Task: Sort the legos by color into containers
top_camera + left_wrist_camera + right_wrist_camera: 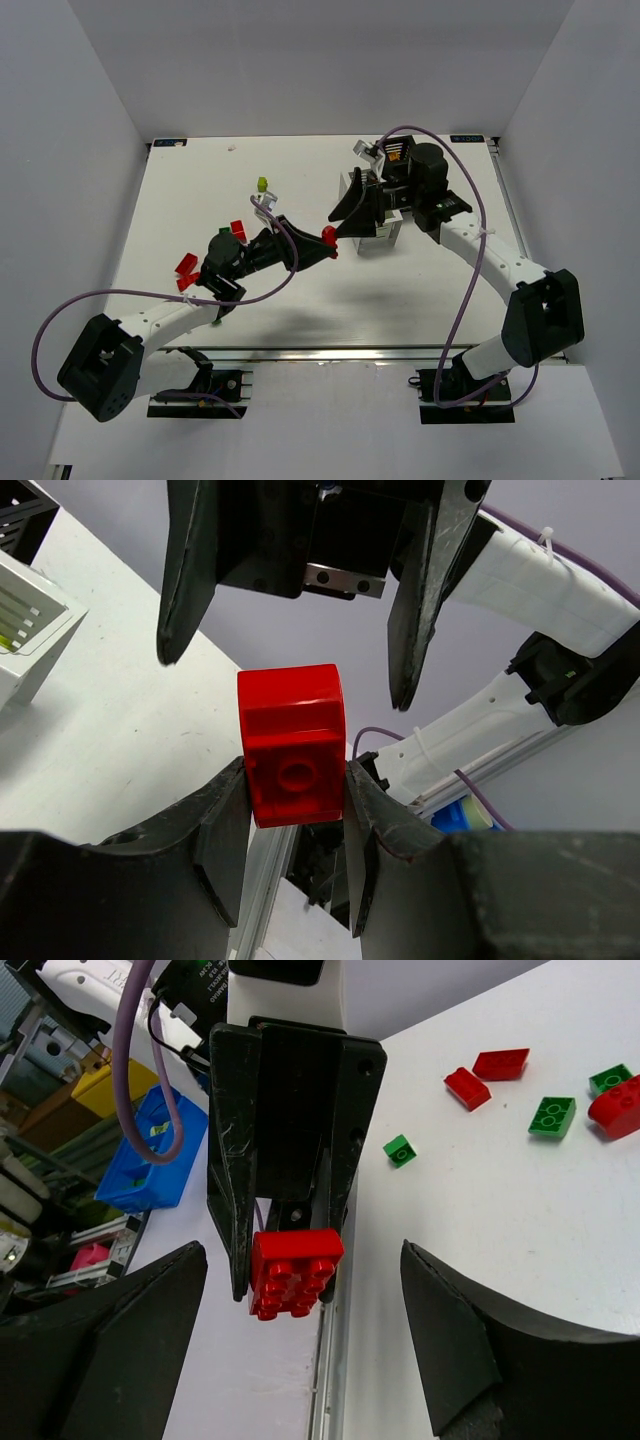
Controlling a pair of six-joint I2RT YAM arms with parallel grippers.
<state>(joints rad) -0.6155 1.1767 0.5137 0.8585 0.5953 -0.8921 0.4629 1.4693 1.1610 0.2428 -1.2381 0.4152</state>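
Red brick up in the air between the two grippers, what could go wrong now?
1. The red brick is pinched only by the left gripper, above the table. The right gripper is open and not touching it, so if the left one lets go too early, the brick would probably fall.
2. The two grippers point tip to tip, very close. Coming nearer, the right gripper's fingers might bump the left ones or knock the brick loose.
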